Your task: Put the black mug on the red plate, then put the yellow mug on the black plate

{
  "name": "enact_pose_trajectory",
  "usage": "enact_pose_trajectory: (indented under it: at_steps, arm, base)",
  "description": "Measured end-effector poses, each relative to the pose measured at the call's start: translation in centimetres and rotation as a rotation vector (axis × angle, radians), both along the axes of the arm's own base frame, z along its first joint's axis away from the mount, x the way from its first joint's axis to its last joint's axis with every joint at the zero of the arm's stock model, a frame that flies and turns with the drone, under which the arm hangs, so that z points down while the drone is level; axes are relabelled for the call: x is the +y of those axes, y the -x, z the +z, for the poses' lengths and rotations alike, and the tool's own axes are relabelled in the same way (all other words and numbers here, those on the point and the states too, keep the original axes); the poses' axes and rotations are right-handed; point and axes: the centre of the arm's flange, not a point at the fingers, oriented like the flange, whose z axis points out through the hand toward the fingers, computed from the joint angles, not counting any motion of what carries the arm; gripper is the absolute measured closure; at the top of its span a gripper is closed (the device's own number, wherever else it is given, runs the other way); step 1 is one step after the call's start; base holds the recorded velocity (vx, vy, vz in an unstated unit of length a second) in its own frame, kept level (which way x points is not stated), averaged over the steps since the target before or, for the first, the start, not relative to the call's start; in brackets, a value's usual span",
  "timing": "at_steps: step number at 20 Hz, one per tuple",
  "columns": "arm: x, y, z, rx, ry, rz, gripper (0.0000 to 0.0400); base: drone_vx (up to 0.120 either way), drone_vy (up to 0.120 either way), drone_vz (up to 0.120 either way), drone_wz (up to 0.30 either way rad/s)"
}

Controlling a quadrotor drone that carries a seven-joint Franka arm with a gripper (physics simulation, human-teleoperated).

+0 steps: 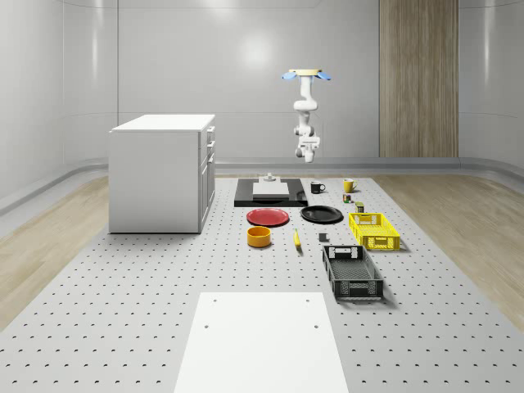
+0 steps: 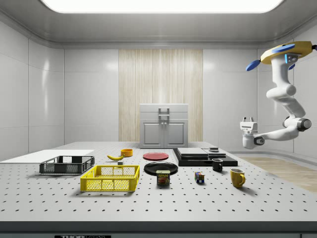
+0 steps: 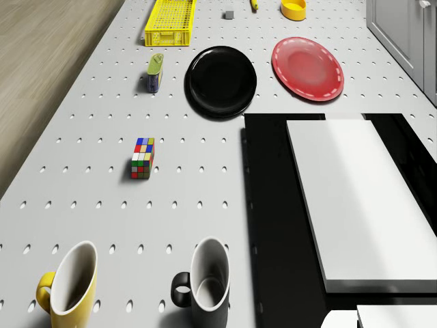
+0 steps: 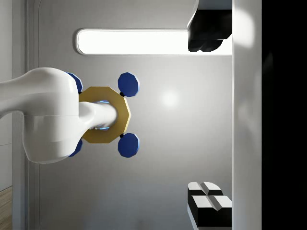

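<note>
The black mug (image 3: 205,283) and the yellow mug (image 3: 68,287) stand upright side by side near the table's far end, also seen as black mug (image 1: 317,187) and yellow mug (image 1: 348,185). The red plate (image 1: 268,217) and the black plate (image 1: 321,214) lie bare next to each other, nearer the table's middle. The drone (image 2: 285,52) hovers high over the far end, just beyond the mugs. My gripper (image 2: 246,121) hangs well above the mugs and points up toward the ceiling. In the wrist view my gripper (image 4: 208,117) is open with nothing between its fingers.
A black base with a white slab (image 1: 270,192) lies beside the black mug. A Rubik's cube (image 3: 143,158) and a can (image 3: 156,72) sit between the mugs and plates. A white cabinet (image 1: 164,172), yellow basket (image 1: 374,230), black basket (image 1: 352,273), orange bowl (image 1: 259,237) and banana (image 1: 297,239) also stand here.
</note>
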Motion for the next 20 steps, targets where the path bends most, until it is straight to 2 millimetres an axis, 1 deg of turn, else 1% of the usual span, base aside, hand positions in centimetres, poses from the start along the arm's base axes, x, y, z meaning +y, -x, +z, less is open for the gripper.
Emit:
enact_pose_trajectory:
  at_steps: [7,20]
  arm:
    - [0.0,-0.1,1.0,-0.005,0.0,0.0,0.0]
    - [0.0,0.0,1.3,-0.015,0.001,0.0,0.0]
  base:
    - [0.114,0.0,0.0,0.0]
    - [0.12,-0.003,0.0,0.0]
